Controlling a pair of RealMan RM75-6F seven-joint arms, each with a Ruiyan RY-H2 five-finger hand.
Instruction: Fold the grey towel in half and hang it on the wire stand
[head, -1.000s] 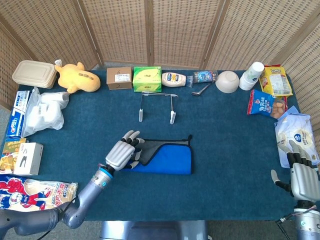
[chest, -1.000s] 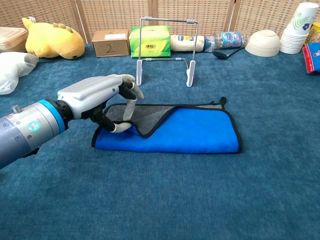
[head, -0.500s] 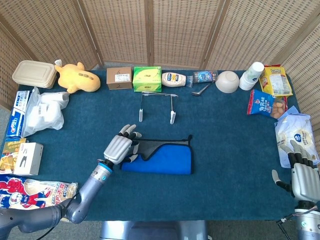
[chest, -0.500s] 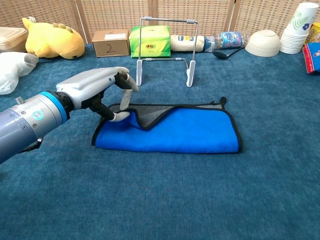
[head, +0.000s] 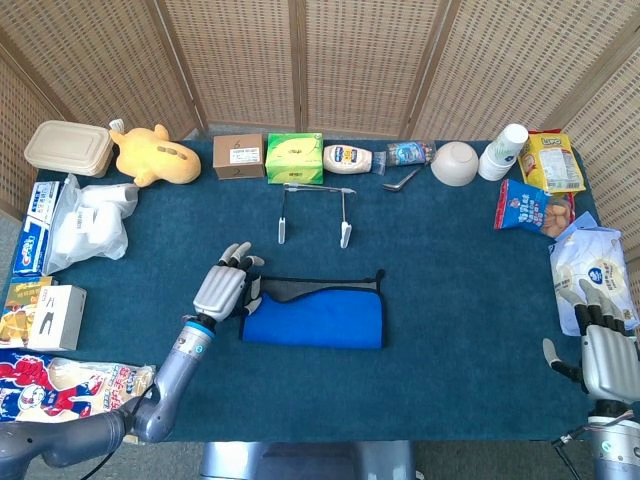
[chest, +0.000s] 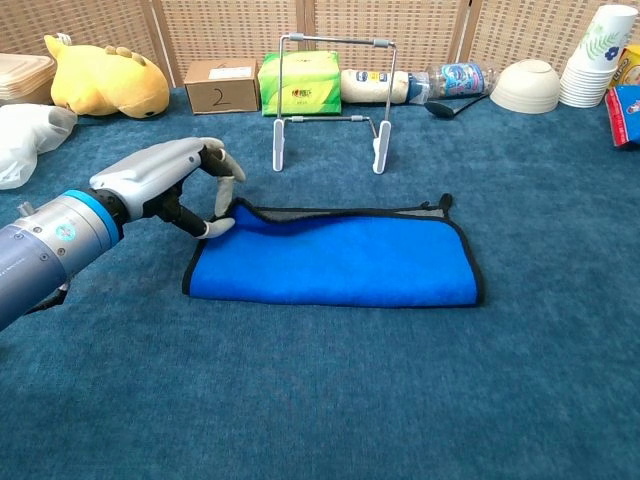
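Left hand (chest: 170, 180) pinches the folded, soft blue-faced towel's (chest: 340, 265) black-trimmed corner.

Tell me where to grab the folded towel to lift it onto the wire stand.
Take the towel at its lifted far-left corner, coming from the left, where the left hand already pinches it. That corner stands off the table, so fingers can probably close around it; the other edges lie flat.
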